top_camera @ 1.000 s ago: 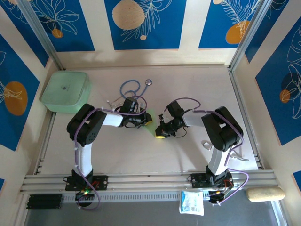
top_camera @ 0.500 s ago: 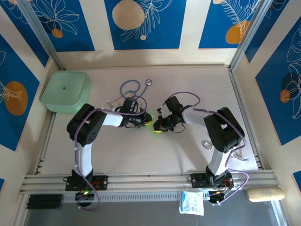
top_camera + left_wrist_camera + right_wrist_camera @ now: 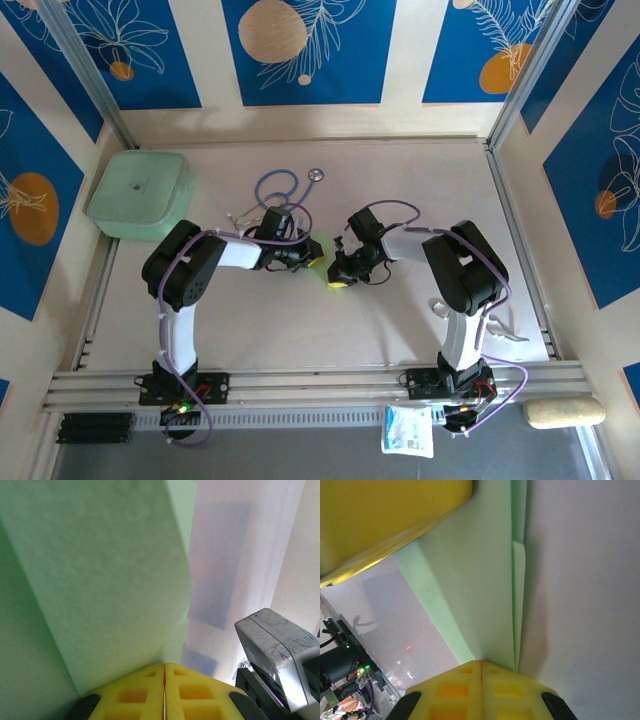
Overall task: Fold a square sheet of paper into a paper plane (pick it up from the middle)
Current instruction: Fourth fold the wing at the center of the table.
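Note:
The square sheet of paper (image 3: 319, 262) is pale green and folded into layers, a small patch showing between the two grippers at mid-table. My left gripper (image 3: 305, 257) is shut on it from the left; in the left wrist view its yellow fingers (image 3: 145, 690) meet with the paper (image 3: 100, 580) fanning out of them. My right gripper (image 3: 339, 274) is shut on it from the right; its yellow fingers (image 3: 510, 690) pinch the stacked folds of the paper (image 3: 480, 580). The left gripper's yellow finger (image 3: 385, 515) crosses the right wrist view's top left corner.
A thick mint-green box (image 3: 140, 193) sits at the back left. A blue stethoscope (image 3: 280, 188) lies just behind the left gripper. A white packet (image 3: 407, 430) and a beige pad (image 3: 565, 411) lie off the table's near edge. Metal rails border the table.
The right gripper has moved left and a little back, close to the left gripper. Less of the green paper shows between them. The left arm has stayed put.

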### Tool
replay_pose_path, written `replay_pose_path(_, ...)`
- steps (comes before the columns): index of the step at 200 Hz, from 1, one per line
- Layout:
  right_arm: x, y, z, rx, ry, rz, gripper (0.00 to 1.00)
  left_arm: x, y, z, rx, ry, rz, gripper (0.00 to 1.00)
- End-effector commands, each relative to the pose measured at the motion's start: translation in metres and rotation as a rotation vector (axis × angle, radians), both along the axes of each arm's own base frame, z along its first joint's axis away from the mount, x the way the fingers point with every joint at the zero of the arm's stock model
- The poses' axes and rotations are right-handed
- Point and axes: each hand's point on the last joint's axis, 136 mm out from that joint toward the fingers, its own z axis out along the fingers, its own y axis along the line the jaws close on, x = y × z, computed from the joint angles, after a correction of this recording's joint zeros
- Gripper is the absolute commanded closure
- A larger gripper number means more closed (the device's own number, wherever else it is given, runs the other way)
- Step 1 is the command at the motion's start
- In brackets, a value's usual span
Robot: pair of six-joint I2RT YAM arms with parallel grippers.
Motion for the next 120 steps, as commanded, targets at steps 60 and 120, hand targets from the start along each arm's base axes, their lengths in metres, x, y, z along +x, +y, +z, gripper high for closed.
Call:
replay_pose_path(60,-0.061,-0.032,-0.019,-0.121,0.177,0.018,0.96,-0.029,0.035,-0.059,0.217,0.196,0.047,0.91)
replay_pose_path(120,-0.064,-0.032,0.009,-0.063,0.106,0.016,0.96,-0.024,0.028,-0.050,0.176,0.171,0.030,0.91)
